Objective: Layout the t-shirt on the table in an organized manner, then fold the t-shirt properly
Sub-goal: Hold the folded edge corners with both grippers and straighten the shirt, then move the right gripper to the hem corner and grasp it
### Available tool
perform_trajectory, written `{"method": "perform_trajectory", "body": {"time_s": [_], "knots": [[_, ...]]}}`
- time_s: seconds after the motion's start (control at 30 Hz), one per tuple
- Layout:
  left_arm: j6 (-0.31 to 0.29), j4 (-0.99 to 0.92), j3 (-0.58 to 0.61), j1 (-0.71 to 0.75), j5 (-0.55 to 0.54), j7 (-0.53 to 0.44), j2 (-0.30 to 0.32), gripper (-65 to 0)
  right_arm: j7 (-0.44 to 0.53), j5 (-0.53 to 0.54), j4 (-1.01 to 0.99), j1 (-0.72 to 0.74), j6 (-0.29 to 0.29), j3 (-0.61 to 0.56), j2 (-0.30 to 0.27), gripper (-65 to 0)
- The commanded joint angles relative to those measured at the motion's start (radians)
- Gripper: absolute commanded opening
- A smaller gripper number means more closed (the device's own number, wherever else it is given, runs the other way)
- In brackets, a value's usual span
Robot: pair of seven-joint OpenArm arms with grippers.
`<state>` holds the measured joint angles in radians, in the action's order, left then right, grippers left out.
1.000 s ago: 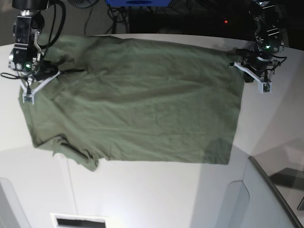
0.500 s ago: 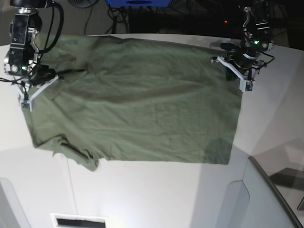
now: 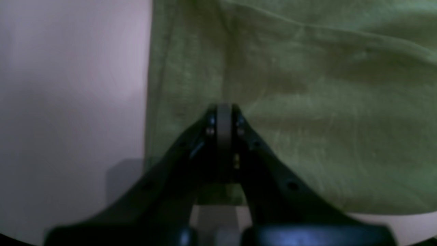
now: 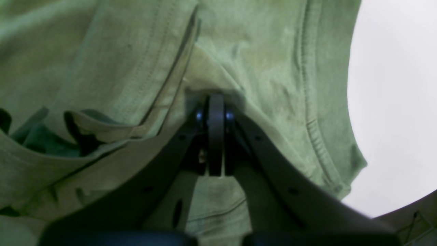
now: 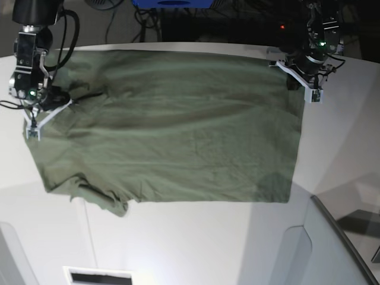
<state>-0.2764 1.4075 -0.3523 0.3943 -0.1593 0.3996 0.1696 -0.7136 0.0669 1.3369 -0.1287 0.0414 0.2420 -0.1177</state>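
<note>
The olive-green t-shirt lies spread wide on the white table, with one rumpled sleeve at its lower left. My left gripper is at the shirt's far right corner. In the left wrist view its jaws are shut on the t-shirt close to the cloth's edge, beside bare table. My right gripper is at the shirt's far left side. In the right wrist view its jaws are shut on bunched fabric of the t-shirt, near a stitched hem and a folded sleeve.
A grey angled panel stands at the lower right. A dark slot sits at the front edge. Behind the table's curved far edge are cables and a blue object. White tabletop shows right of the shirt's hem.
My left gripper moved toward the far edge, drawing the shirt's right corner back. The right gripper shifted slightly toward the front. The shirt's far edge now runs straighter and flatter.
</note>
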Motion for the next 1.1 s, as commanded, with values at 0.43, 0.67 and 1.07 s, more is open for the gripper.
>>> {"method": "perform_trajectory", "body": {"time_s": [0.43, 0.67, 1.07], "knots": [[0.006, 0.108, -0.109, 0.024, 0.004, 0.034, 0.008, -65.0, -0.01, -0.002, 0.154, -0.019, -0.004, -0.026, -0.007, -64.7], [0.006, 0.241, -0.104, -0.033, 0.004, 0.084, 0.005, -65.0, -0.015, -0.002, 0.183, 0.151, 0.004, -0.026, -0.052, -43.1], [0.006, 0.238, -0.11, -0.054, 0.004, 0.131, 0.006, -65.0, 0.285, 0.003, -0.775, 0.705, 0.251, -0.033, -0.191, -33.0]]}}
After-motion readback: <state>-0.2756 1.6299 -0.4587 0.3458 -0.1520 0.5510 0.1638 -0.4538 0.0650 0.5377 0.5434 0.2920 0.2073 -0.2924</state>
